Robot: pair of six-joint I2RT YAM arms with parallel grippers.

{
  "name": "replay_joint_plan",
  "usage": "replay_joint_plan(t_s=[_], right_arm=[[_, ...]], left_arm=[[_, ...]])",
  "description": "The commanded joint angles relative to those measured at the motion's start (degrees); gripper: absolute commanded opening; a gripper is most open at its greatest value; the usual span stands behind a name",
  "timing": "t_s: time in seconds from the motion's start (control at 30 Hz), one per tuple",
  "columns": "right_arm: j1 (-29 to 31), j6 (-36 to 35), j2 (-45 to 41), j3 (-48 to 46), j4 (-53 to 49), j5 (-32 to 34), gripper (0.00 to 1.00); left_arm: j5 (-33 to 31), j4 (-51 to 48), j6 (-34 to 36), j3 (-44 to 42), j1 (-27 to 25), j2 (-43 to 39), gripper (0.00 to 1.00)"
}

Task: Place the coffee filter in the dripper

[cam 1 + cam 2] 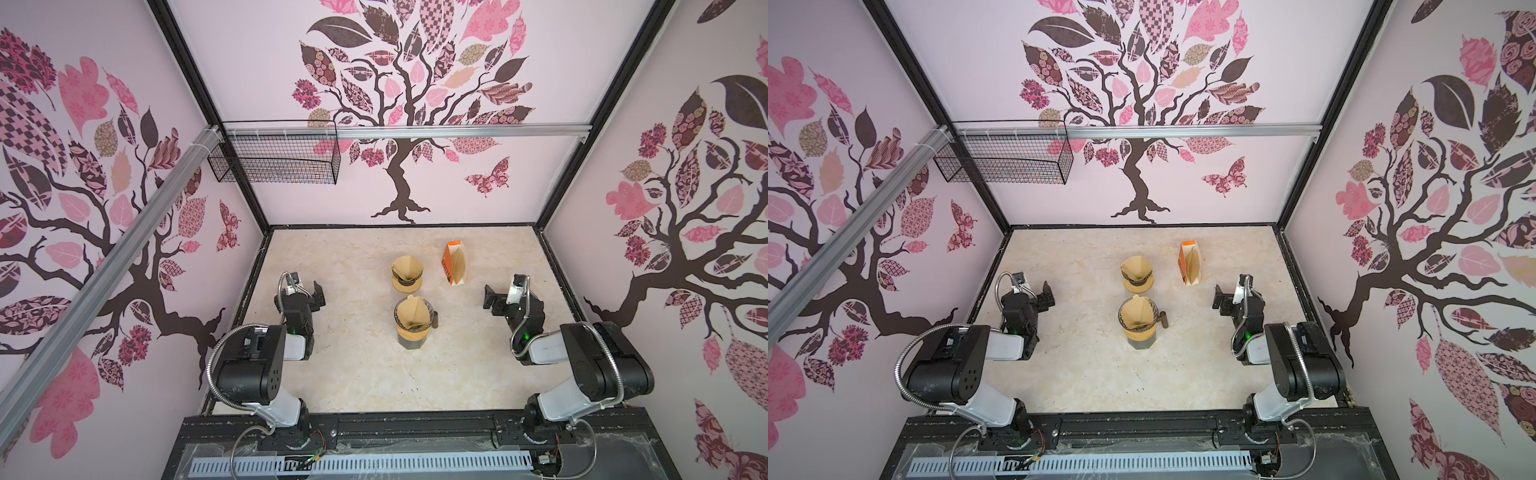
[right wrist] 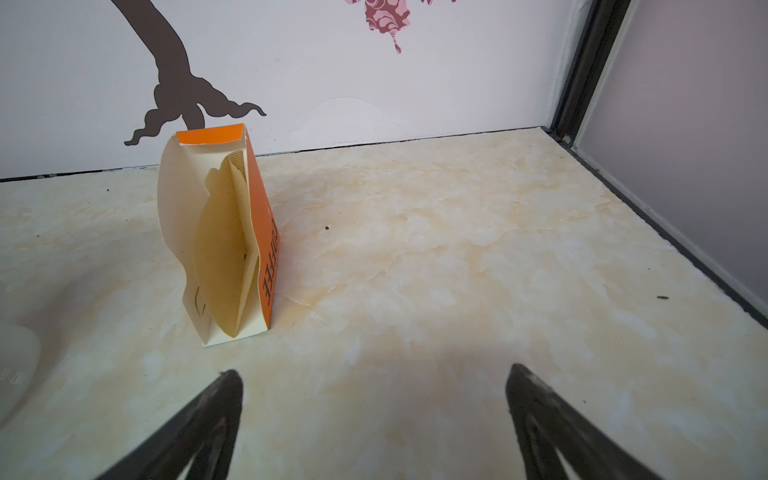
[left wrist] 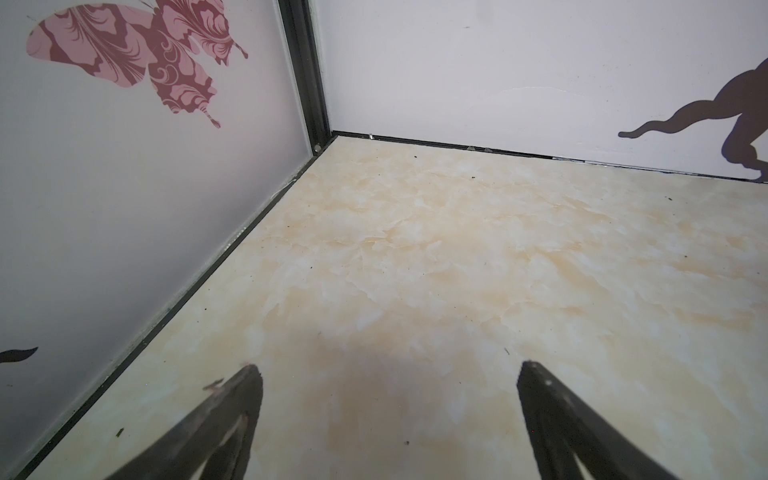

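Both claws gape wide and empty, left gripper (image 1: 319,296) left of centre, right gripper (image 1: 489,297) right of centre in both top views, while a coffee filter (image 1: 409,312) sits in the near dripper (image 1: 412,331) at mid-frame, a second filter (image 1: 405,264) in the far dripper (image 1: 406,285) above it, the orange filter box (image 1: 449,266) upper right.

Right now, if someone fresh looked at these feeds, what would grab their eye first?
Two drippers stand mid-table, each already holding a brown paper filter: the near dripper sits on a dark vessel, with the far dripper behind it. To their right stands an open orange filter box with more showing inside. The left tool and right tool hang open and empty at the table's sides.
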Motion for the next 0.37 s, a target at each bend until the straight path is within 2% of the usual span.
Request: replay_joint_plan(t_s=[0.0,0.33], right_arm=[[-0.4,-0.8,0.5,0.5,1.8,-0.6,1.0],[-0.4,-0.7,0.5,0.5,1.8,-0.6,1.0]], left_arm=[[0.0,1.8,0.0,-0.5,-0.2,0.4,0.98],[1.1,1.2,0.1,-0.4,0.0,0.0,0.98]])
